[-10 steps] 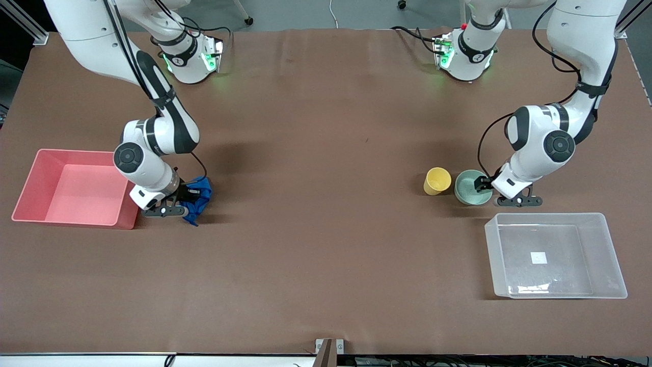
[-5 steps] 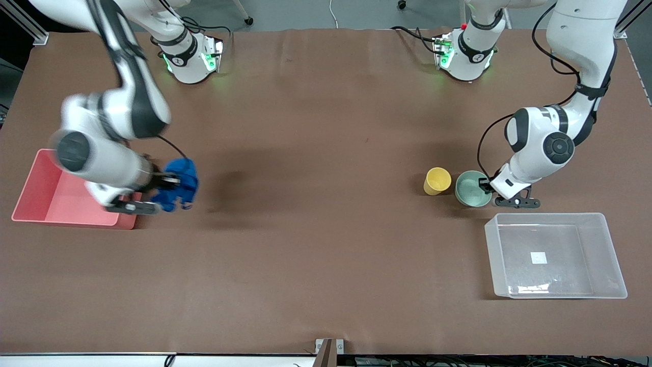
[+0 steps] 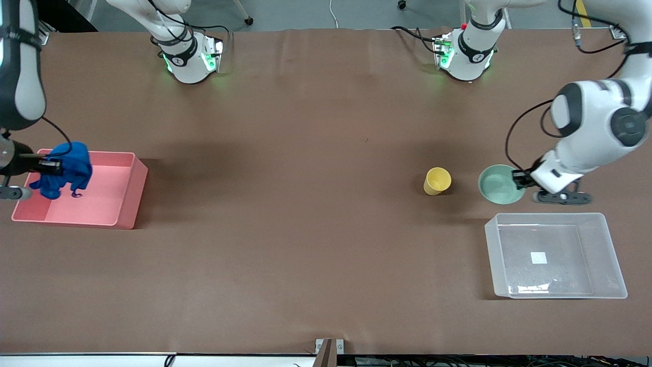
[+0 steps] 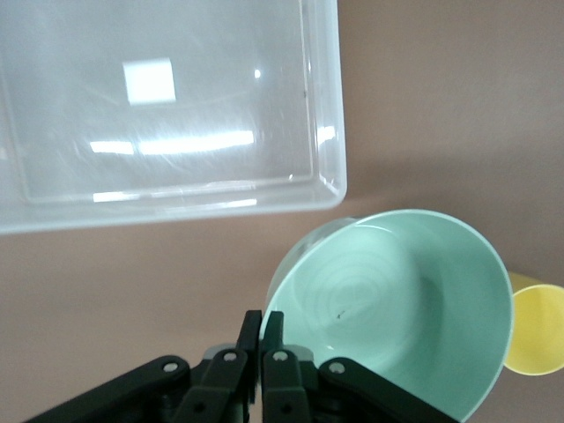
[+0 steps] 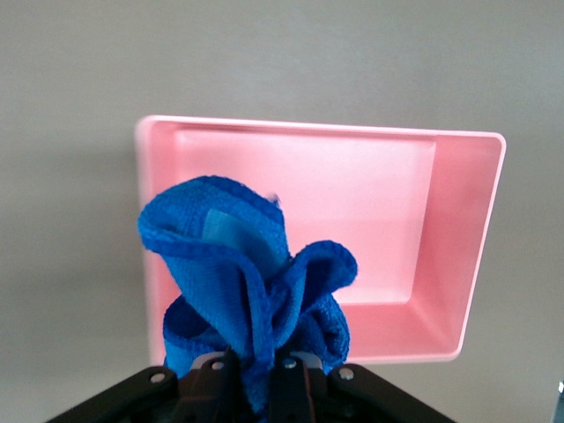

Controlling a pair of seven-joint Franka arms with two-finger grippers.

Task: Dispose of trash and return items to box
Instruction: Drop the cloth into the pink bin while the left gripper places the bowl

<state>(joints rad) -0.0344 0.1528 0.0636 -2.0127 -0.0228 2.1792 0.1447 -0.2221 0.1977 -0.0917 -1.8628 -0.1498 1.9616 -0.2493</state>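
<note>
My right gripper is shut on the blue cloth wad and holds it in the air over the pink bin; the right wrist view shows the cloth between the fingers above the bin. My left gripper is shut on the rim of the mint-green bowl, lifted and tilted beside the clear box. In the left wrist view the bowl hangs from the gripper, with the box beside it. The yellow cup stands on the table next to the bowl.
The pink bin lies at the right arm's end of the table, the clear box with its white square mark at the left arm's end, nearer the front camera than the cup. Both arm bases stand along the table's top edge.
My right gripper lifted the blue cloth off the table and carried it over the pink bin. My left gripper raised the bowl and moved it away from the cup, toward the left arm's end.
</note>
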